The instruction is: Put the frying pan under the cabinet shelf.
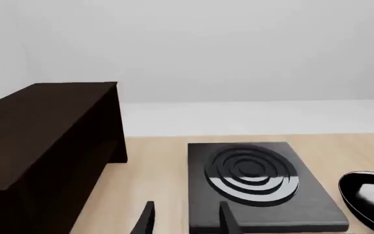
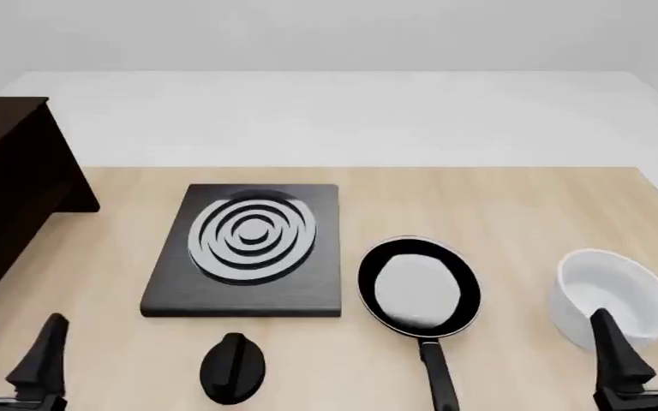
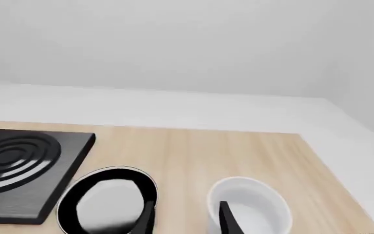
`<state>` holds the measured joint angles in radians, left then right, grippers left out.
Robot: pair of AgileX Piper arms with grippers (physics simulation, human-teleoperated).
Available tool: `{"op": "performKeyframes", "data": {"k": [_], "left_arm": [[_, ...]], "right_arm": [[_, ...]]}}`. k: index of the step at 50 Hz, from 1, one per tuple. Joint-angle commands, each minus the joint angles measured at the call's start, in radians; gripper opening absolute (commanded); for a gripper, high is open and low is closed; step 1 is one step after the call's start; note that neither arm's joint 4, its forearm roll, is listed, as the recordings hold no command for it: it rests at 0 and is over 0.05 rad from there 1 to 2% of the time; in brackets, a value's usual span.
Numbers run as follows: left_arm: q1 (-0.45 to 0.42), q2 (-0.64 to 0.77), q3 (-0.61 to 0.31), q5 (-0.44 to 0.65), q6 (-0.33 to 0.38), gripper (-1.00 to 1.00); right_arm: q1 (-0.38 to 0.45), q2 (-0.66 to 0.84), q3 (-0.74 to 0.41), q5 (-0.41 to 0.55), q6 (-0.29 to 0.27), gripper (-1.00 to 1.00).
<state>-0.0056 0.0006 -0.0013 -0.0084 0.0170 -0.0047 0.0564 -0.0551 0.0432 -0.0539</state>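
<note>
The frying pan (image 2: 418, 284) was sat flat on the wooden table (image 2: 512, 214), right about the middle of the front view, with its long handle pointing back toward the arms' side. It was parked just beside the black stove plate (image 2: 249, 248), on that plate's right, not touching it. A white bowl (image 2: 609, 295) was seen further right of the pan, and a small black knob (image 2: 233, 366) was lying in front of the stove plate.

The cabinet shelf (image 2: 9, 188) was placed at the far left of the table, well apart from the pan, with the stove plate in between.

The left gripper (image 2: 9, 355) was held low at the near left edge, fingers spread apart and nothing between them. The right gripper (image 2: 646, 342) was found at the near right, just in front of the bowl, also spread open and empty. Neither one was touching anything.
</note>
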Motion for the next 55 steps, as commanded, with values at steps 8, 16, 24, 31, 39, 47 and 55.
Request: {"op": "performKeyframes", "data": {"k": [8, 16, 24, 31, 39, 47, 55], "left_arm": [[-0.064, 0.032, -0.082, 0.044, 0.144, 1.00], [-0.157, 0.371, -0.309, 0.059, 0.008, 1.00], [-0.282, 0.605, -0.414, 0.056, -0.082, 1.00], [-0.313, 0.713, -0.514, 0.098, -0.050, 1.00], [-0.422, 0.857, -0.649, 0.185, 0.017, 1.00], [-0.523, 0.963, -0.758, 0.243, -0.019, 1.00], [-0.626, 1.078, -0.898, 0.317, -0.055, 1.00]], "right_arm": [[0.005, -0.040, 0.054, -0.055, 0.056, 1.00], [0.005, -0.042, 0.054, -0.052, 0.057, 1.00], [0.004, -0.041, 0.054, -0.053, 0.058, 1.00], [0.005, -0.043, 0.054, -0.051, 0.057, 1.00], [0.004, -0.040, 0.054, -0.054, 0.058, 1.00], [0.005, -0.040, 0.054, -0.054, 0.058, 1.00], [0.005, -0.045, 0.054, -0.049, 0.058, 1.00]]}}
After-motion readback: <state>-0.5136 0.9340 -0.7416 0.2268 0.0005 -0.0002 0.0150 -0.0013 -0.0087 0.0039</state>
